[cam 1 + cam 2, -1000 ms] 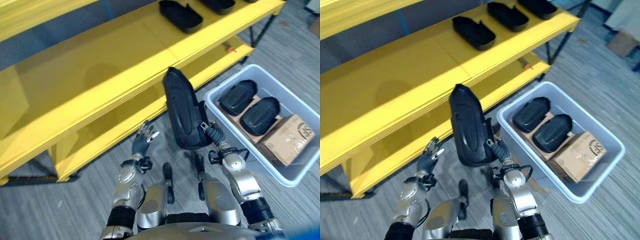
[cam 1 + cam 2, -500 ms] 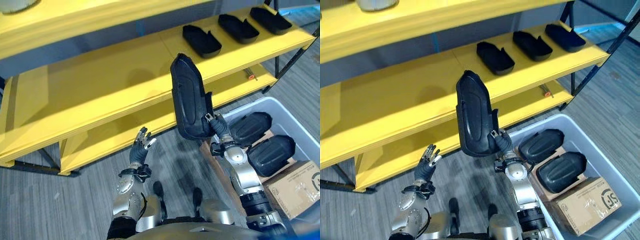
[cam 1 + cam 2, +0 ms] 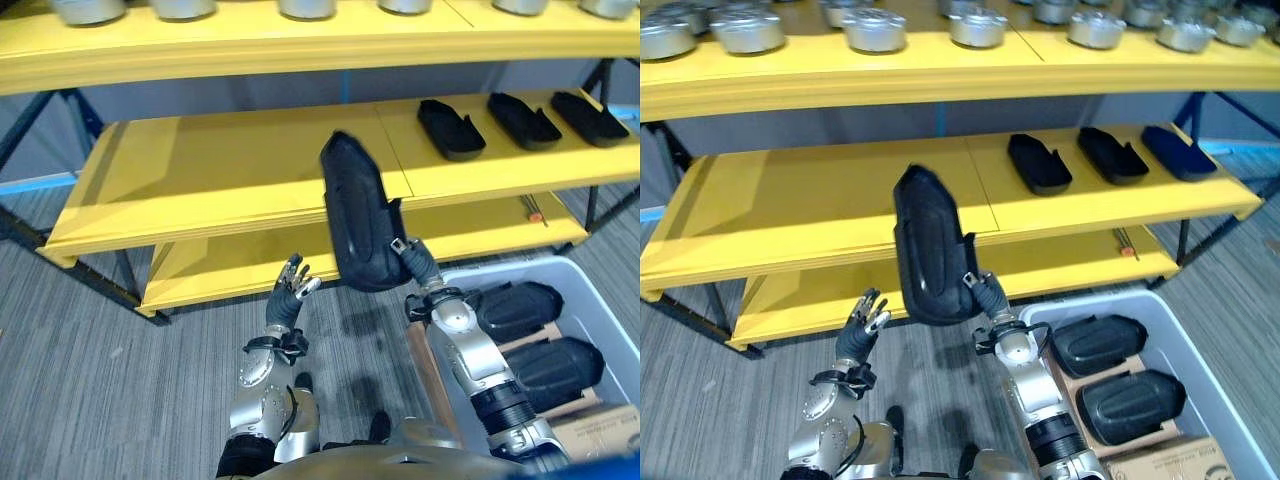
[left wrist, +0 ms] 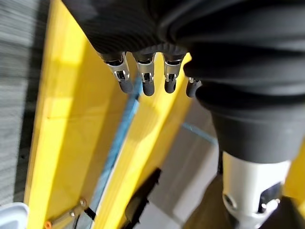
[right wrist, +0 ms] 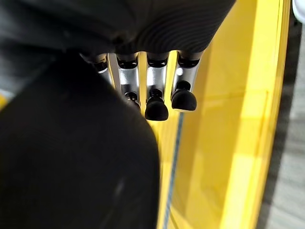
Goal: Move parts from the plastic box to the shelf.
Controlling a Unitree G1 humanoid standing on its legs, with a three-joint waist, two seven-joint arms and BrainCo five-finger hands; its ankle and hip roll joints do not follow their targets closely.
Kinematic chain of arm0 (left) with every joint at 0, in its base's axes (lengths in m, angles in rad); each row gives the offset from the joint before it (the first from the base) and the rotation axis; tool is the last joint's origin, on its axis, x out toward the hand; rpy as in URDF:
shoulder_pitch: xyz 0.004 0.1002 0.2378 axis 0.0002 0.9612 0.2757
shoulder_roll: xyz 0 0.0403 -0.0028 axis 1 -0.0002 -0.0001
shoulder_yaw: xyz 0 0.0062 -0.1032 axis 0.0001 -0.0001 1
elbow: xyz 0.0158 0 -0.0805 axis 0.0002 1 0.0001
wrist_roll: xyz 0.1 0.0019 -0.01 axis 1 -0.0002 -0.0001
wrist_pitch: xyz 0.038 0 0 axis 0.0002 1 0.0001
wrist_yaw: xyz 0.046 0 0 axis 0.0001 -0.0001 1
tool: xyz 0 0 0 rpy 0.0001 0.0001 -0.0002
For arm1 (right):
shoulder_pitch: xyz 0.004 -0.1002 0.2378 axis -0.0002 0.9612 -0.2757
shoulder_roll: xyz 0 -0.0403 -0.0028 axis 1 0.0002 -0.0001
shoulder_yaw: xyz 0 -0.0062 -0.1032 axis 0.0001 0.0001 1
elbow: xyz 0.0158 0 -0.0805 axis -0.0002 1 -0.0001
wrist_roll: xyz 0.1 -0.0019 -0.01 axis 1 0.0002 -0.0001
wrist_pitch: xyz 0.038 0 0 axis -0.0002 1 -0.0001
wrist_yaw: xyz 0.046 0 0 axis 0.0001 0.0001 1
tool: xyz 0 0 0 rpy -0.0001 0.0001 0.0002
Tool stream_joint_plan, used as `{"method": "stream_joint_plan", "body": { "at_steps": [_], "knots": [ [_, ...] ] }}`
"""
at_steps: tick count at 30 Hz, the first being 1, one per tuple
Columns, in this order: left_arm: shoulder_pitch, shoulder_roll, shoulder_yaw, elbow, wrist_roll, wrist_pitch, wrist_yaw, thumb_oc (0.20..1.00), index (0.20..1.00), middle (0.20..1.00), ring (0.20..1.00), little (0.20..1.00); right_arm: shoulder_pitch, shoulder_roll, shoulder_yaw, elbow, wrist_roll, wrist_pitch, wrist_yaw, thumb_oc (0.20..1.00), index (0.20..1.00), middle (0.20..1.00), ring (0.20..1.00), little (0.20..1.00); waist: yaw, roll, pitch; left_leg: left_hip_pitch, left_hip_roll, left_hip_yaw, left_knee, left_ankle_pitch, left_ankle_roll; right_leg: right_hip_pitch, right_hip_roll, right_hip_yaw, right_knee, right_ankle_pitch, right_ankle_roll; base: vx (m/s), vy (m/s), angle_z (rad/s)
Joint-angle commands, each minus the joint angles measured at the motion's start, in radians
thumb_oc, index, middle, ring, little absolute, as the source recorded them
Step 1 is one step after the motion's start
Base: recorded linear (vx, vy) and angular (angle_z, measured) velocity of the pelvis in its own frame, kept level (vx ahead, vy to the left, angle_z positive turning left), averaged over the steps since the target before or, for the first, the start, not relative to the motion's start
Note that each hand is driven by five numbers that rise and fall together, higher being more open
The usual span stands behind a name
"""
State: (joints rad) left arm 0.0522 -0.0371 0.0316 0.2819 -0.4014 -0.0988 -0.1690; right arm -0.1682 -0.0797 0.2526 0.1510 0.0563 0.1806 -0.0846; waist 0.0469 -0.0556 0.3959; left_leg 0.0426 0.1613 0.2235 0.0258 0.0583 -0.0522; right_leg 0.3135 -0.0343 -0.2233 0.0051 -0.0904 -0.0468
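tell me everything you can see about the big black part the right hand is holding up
The long black moulded part looks like matte plastic, an elongated shell with a rounded top end, raised ribs down its face and a wider lower end. It stands nearly upright in the air in front of the yellow shelf, not resting on any board. The right hand grips it at the lower right edge; nothing else touches it. The left hand is apart from it, fingers open. Its back side is hidden.
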Motion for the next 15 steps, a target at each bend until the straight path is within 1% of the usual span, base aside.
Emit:
{"method": "stream_joint_plan", "body": {
  "at_steps": [1, 2, 3, 4, 6, 8, 11, 13, 15],
  "knots": [
    [-0.015, -0.03, 0.012, -0.095, 0.013, -0.036, -0.023, 1.0, 1.0, 1.0, 1.0, 1.0, -0.074, 0.033, -0.048, -0.118, 0.012, -0.066, 0.021, 0.2, 0.2, 0.2, 0.2, 0.2, 0.007, 0.026, 0.004, 0.083, 0.045, -0.039, -0.099, 0.033, 0.002, 0.073, -0.046, 0.164, -0.007, 0.14, 0.044, 0.33, 0.321, 0.47],
    [-0.013, -0.025, 0.037, -0.095, 0.014, -0.043, -0.022, 1.0, 1.0, 1.0, 1.0, 1.0, -0.06, 0.057, -0.046, -0.096, 0.016, -0.07, 0.037, 0.2, 0.2, 0.2, 0.2, 0.2, 0.025, 0.038, -0.026, 0.086, 0.049, -0.037, -0.094, 0.051, -0.016, 0.074, -0.061, 0.172, -0.019, 0.142, 0.038, 0.31, 0.339, -0.55],
    [0.0, -0.018, 0.033, -0.099, 0.013, -0.045, -0.029, 1.0, 1.0, 1.0, 1.0, 1.0, -0.049, 0.066, -0.053, -0.092, 0.014, -0.069, 0.041, 0.2, 0.2, 0.2, 0.2, 0.2, 0.028, 0.043, -0.047, 0.089, 0.04, -0.032, -0.085, 0.069, -0.023, 0.08, -0.074, 0.172, -0.028, 0.155, 0.037, 0.32, 0.333, -1.16],
    [0.005, -0.009, 0.027, -0.11, 0.015, -0.048, -0.03, 1.0, 1.0, 1.0, 1.0, 1.0, -0.042, 0.066, -0.054, -0.095, 0.006, -0.069, 0.044, 0.2, 0.2, 0.2, 0.2, 0.2, 0.031, 0.041, -0.058, 0.09, 0.037, -0.028, -0.083, 0.072, -0.022, 0.081, -0.083, 0.166, -0.032, 0.159, 0.038, 0.26, 0.245, -0.98],
    [0.006, 0.009, 0.027, -0.113, 0.02, -0.054, -0.035, 1.0, 1.0, 1.0, 1.0, 1.0, -0.03, 0.063, -0.052, -0.102, -0.007, -0.07, 0.053, 0.2, 0.2, 0.2, 0.2, 0.2, 0.031, 0.036, -0.08, 0.102, 0.023, -0.021, -0.084, 0.064, -0.021, 0.082, -0.11, 0.148, -0.039, 0.151, 0.038, 0.21, 0.225, -0.17],
    [-0.001, 0.013, 0.035, -0.108, 0.023, -0.057, -0.03, 1.0, 1.0, 1.0, 1.0, 1.0, -0.027, 0.064, -0.04, -0.09, -0.015, -0.069, 0.058, 0.2, 0.2, 0.2, 0.2, 0.2, 0.031, 0.038, -0.09, 0.117, 0.005, -0.017, -0.084, 0.053, -0.015, 0.07, -0.129, 0.148, -0.039, 0.145, 0.04, 0.16, 0.228, 0.06],
    [-0.01, 0.019, 0.045, -0.097, 0.022, -0.058, -0.025, 1.0, 1.0, 1.0, 1.0, 1.0, -0.019, 0.082, -0.033, -0.073, -0.014, -0.068, 0.07, 0.2, 0.2, 0.2, 0.2, 0.2, 0.022, 0.04, -0.108, 0.151, -0.03, -0.004, -0.086, 0.019, -0.007, 0.059, -0.16, 0.134, -0.043, 0.137, 0.046, 0.25, 0.283, 0.07],
    [-0.013, 0.02, 0.047, -0.094, 0.021, -0.057, -0.025, 1.0, 1.0, 1.0, 1.0, 1.0, -0.019, 0.084, -0.031, -0.073, -0.013, -0.068, 0.072, 0.2, 0.2, 0.2, 0.2, 0.2, 0.019, 0.042, -0.108, 0.154, -0.034, -0.004, -0.086, 0.014, -0.006, 0.054, -0.164, 0.135, -0.039, 0.135, 0.047, 0.14, 0.162, -0.09],
    [-0.019, 0.021, 0.039, -0.093, 0.015, -0.055, -0.025, 1.0, 1.0, 1.0, 1.0, 1.0, -0.013, 0.085, -0.026, -0.068, -0.016, -0.069, 0.076, 0.2, 0.2, 0.2, 0.2, 0.2, 0.008, 0.049, -0.106, 0.17, -0.049, -0.007, -0.095, 0.009, -0.003, 0.048, -0.171, 0.136, -0.028, 0.133, 0.047, 0.16, 0.172, -0.14]
  ]
}}
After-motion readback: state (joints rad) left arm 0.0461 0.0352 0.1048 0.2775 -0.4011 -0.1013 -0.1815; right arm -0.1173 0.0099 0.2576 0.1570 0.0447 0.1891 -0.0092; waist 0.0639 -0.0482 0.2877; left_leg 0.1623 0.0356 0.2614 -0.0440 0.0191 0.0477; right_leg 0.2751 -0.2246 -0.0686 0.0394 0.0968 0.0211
